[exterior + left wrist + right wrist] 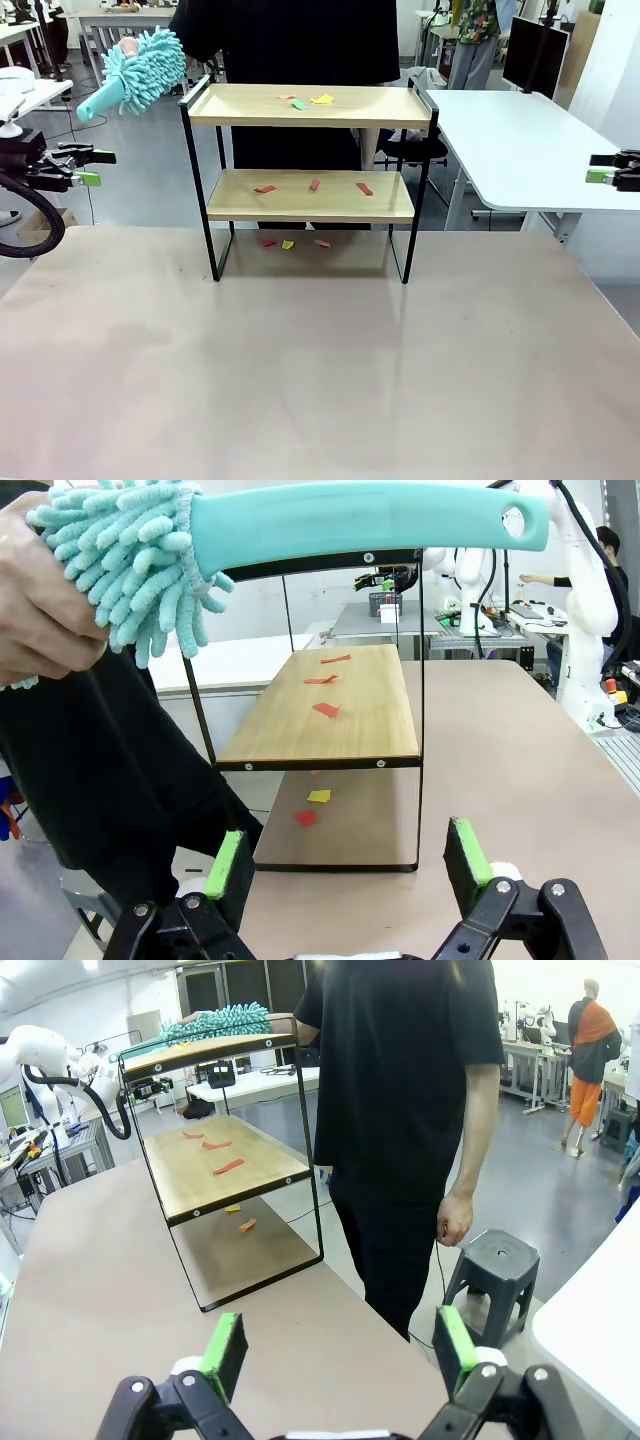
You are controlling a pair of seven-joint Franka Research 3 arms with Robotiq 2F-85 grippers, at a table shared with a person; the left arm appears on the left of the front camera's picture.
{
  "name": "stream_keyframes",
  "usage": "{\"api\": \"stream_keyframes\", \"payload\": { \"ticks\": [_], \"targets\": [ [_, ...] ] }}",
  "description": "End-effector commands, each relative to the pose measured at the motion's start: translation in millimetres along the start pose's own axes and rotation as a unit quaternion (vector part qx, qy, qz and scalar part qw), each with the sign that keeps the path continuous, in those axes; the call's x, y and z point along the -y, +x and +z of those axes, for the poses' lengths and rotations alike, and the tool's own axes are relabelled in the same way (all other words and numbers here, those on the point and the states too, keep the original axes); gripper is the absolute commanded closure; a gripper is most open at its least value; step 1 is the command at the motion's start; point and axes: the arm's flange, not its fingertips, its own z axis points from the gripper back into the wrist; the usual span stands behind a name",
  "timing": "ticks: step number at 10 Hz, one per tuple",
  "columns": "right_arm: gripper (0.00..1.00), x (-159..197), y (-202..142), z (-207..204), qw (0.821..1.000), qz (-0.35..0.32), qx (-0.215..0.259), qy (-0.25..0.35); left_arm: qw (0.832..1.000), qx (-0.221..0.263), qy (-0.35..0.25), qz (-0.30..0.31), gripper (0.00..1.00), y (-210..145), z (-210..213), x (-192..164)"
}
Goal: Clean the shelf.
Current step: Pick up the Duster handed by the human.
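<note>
One two-tier shelf [300, 207] is recorded, with two wooden boards: one top board [380, 105] and one lower board [235, 200].

Nine paper scraps [314, 185] are counted in all:
- Three are logged on the top board: one red, one green scrap [298, 104] and one yellow scrap [322, 99].
- Three, all red, are logged on the lower board.
- Three are logged on the table [320, 380] beneath: two red, one yellow.

One teal microfibre duster [140, 65] is entered, held by one hand [40, 600]. Two grippers are listed: the left gripper [95, 167] and the right gripper [598, 168]. One stool [490, 1260] is noted.
</note>
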Motion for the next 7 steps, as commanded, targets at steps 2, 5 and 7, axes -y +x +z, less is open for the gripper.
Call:
{"api": "stream_keyframes", "payload": {
  "ticks": [2, 5, 7],
  "targets": [
    [0.00, -1, 2, -1, 1.000, 0.002, 0.000, 0.000, 1.000, -0.001, 0.001, -0.003, 0.00, 2, 1, 0],
    [0.00, -1, 2, -1, 1.000, 0.002, 0.000, 0.000, 1.000, -0.001, 0.001, -0.003, 0.00, 2, 1, 0],
    [0.00, -1, 2, -1, 1.000, 0.002, 0.000, 0.000, 1.000, -0.008, 0.002, -0.001, 0.00, 19, 5, 4]
  ]
}}
